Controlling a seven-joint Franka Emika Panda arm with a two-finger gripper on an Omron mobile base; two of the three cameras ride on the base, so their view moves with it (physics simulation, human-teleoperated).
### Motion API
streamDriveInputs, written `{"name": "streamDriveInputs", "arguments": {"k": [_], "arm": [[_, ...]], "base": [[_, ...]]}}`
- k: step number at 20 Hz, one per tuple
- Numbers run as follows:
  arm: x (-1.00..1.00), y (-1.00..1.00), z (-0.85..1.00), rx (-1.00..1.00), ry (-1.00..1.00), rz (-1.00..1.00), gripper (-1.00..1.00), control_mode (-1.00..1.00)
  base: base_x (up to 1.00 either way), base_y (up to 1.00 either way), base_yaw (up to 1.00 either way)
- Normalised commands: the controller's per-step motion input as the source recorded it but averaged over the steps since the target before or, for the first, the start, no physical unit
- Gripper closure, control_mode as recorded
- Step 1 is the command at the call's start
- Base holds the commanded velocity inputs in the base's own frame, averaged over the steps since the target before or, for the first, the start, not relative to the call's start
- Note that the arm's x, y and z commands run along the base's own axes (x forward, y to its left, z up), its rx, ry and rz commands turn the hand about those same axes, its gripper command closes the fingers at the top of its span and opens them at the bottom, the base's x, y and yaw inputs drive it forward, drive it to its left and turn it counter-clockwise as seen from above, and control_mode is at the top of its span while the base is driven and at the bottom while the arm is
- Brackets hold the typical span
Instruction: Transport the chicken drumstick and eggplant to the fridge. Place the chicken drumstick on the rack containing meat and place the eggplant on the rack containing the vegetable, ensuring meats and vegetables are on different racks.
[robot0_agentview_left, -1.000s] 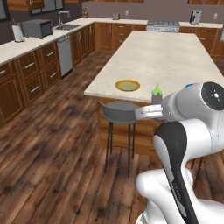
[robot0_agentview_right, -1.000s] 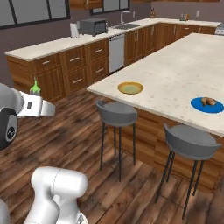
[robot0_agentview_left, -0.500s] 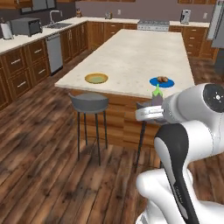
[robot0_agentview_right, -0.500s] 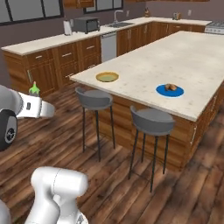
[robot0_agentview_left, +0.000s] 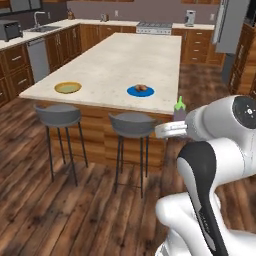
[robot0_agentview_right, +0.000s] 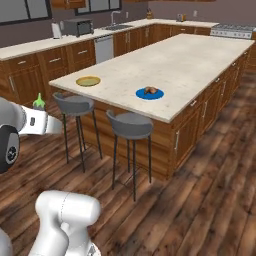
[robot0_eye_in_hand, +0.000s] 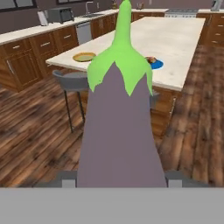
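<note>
The jaws grasp the eggplant (robot0_eye_in_hand: 118, 127) stem-up, carried clear of the floor for the trip to the fridge (robot0_agentview_left: 231, 25), whose grey door is cut off at the top right. The drumstick (robot0_agentview_right: 151, 90) waits on a blue plate (robot0_agentview_right: 141, 94) near the counter's (robot0_agentview_right: 190, 60) front edge. The eggplant sits between the fingertips.

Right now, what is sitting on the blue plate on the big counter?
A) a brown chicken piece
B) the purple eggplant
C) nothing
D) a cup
A: a small brown chicken drumstick lies on the blue plate, while the eggplant is in the end effector.
</note>
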Motion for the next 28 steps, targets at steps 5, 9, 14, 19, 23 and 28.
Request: {"name": "streamDriveInputs", "arguments": {"k": [5, 9, 14, 19, 23, 28], "arm": [[0.00, 0.00, 0.00, 0.00, 0.00, 0.00, 1.00, 1.00], [0.00, 0.00, 0.00, 0.00, 0.00, 0.00, 1.00, 1.00], [0.00, 0.00, 0.00, 0.00, 0.00, 0.00, 1.00, 1.00], [0.00, 0.00, 0.00, 0.00, 0.00, 0.00, 1.00, 1.00], [0.00, 0.00, 0.00, 0.00, 0.00, 0.00, 1.00, 1.00], [0.00, 0.00, 0.00, 0.00, 0.00, 0.00, 1.00, 1.00]], "base": [[0.00, -1.00, -0.15], [0.79, -1.00, -0.10], [1.00, -1.00, -0.07], [1.00, -1.00, -0.20], [1.00, -0.34, -0.19], [1.00, -0.34, -0.02]]}}
